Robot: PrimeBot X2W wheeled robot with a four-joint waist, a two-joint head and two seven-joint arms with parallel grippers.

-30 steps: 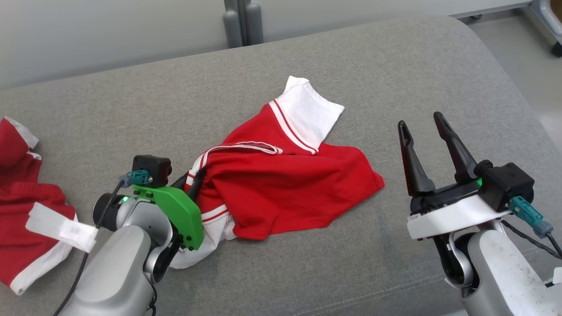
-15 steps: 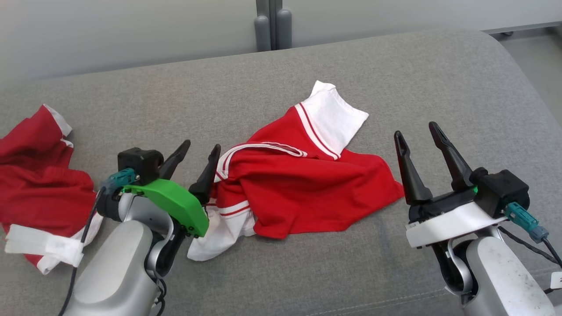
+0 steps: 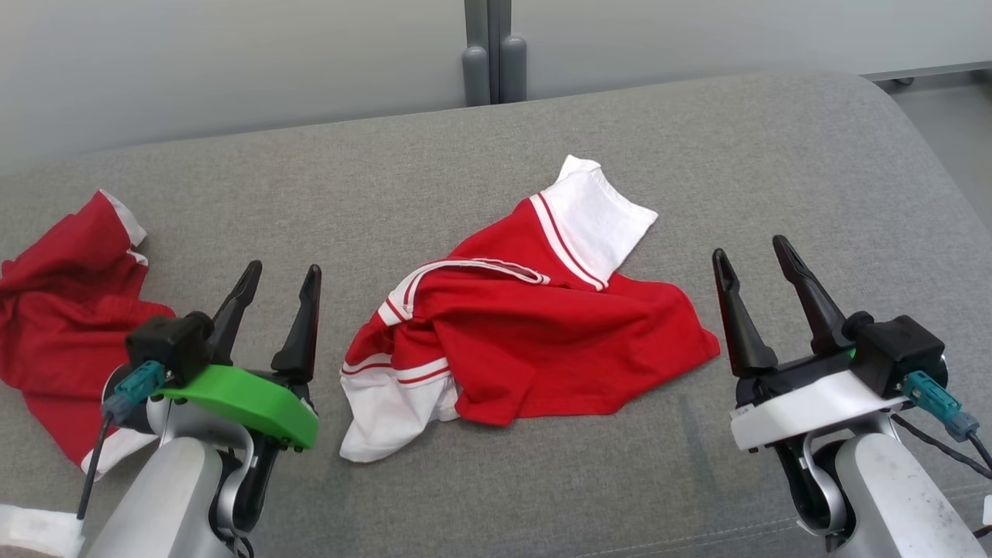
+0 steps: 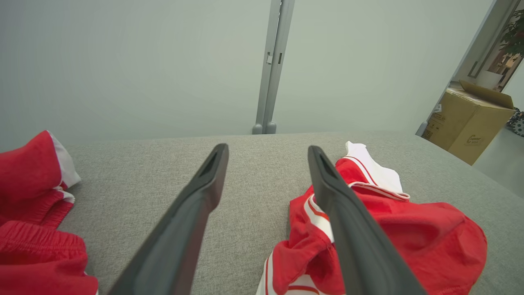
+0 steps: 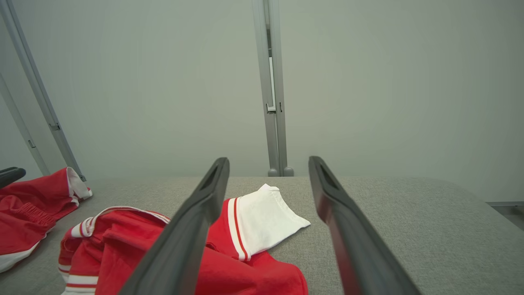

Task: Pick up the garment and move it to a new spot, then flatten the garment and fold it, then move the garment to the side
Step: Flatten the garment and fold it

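Compared with one second ago, the left gripper (image 3: 282, 273) no longer clamps the near-left edge of the garment (image 3: 535, 341); it now stands just to the left of it, jaws spread wide and empty, and the head camera itself has shifted. The right gripper (image 3: 749, 249) is likewise fully open and holds nothing, positioned just off the garment's right corner. The garment lies crumpled near the middle of the grey cushion (image 3: 697, 139), red body bunched, one white sleeve (image 3: 601, 213) pointing to the far side and a white-banded edge (image 3: 387, 403) folded under at the near left. Placement at the new spot appears complete; flattening is judged to be the step in hand. For a clean result, grasp a single fabric layer at two opposite edges, one per gripper, and draw them apart low over the cushion until the folds release. Avoid pinching stacked layers, since the bunched centre is likely to drag along. Keep the left arm clear of the second red garment (image 3: 62, 310) lying well to the left.
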